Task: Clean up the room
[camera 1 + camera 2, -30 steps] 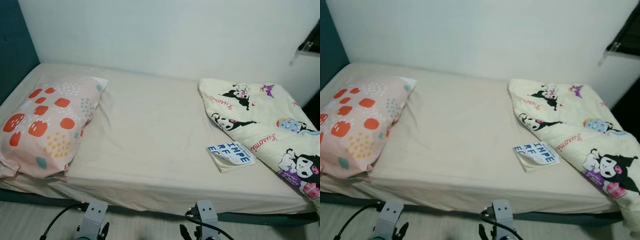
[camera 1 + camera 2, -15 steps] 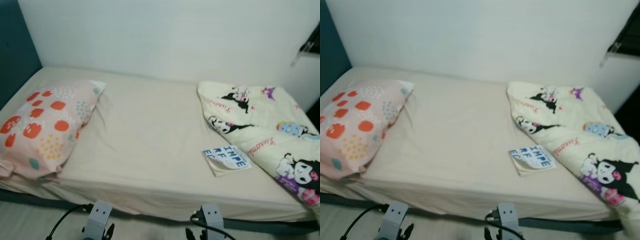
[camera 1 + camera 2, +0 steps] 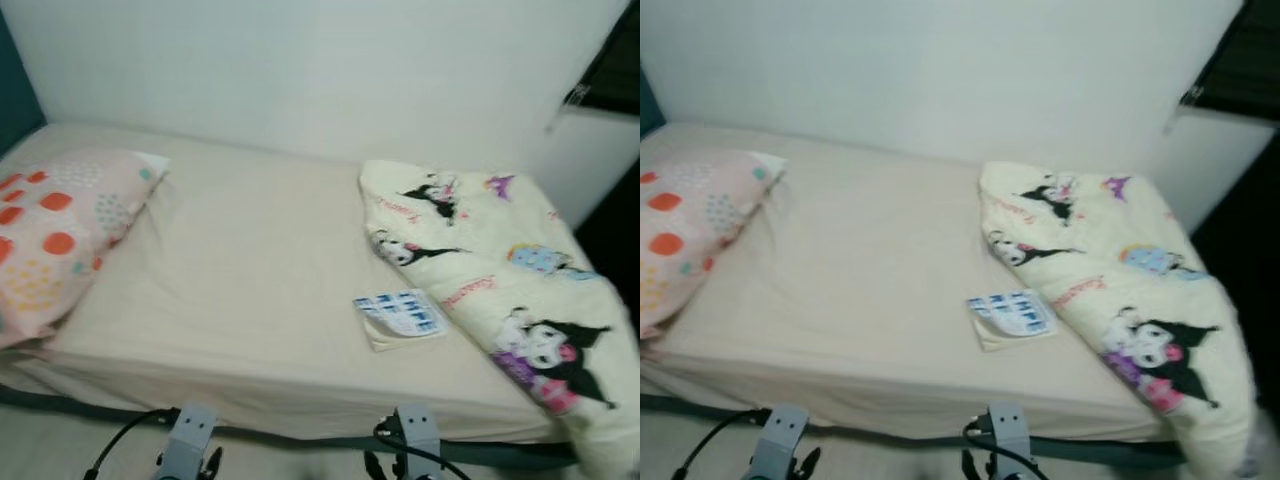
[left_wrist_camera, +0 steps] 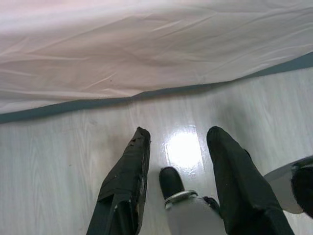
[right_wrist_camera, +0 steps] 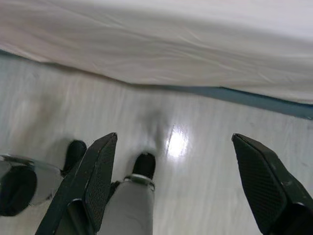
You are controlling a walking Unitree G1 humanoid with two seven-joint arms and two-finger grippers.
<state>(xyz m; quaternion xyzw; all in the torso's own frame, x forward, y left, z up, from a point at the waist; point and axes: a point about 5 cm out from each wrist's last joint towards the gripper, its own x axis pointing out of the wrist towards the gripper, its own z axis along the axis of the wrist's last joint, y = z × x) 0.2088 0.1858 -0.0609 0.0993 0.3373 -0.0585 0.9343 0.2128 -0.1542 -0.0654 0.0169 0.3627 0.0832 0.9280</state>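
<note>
— Paper, thin and curling: the booklet (image 3: 400, 314) lies near the bed's (image 3: 250, 300) front edge, touching the crumpled quilt (image 3: 480, 270). What might fail?
— A pinch could crease it or snag the quilt. Both claws hang spread over the floor: left gripper (image 4: 178, 147), right gripper (image 5: 173, 147).
— Anything unclear?
— Blur hides the print; the pillow (image 3: 50, 235) is cut off.

left end effector (image 4: 178, 142), fingers (image 4: 128, 171) apart, above pale floor (image 4: 58, 156) beside bedsheet (image 4: 146, 49)

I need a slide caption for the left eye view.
Bed with pillow, folded quilt and booklet.
</note>
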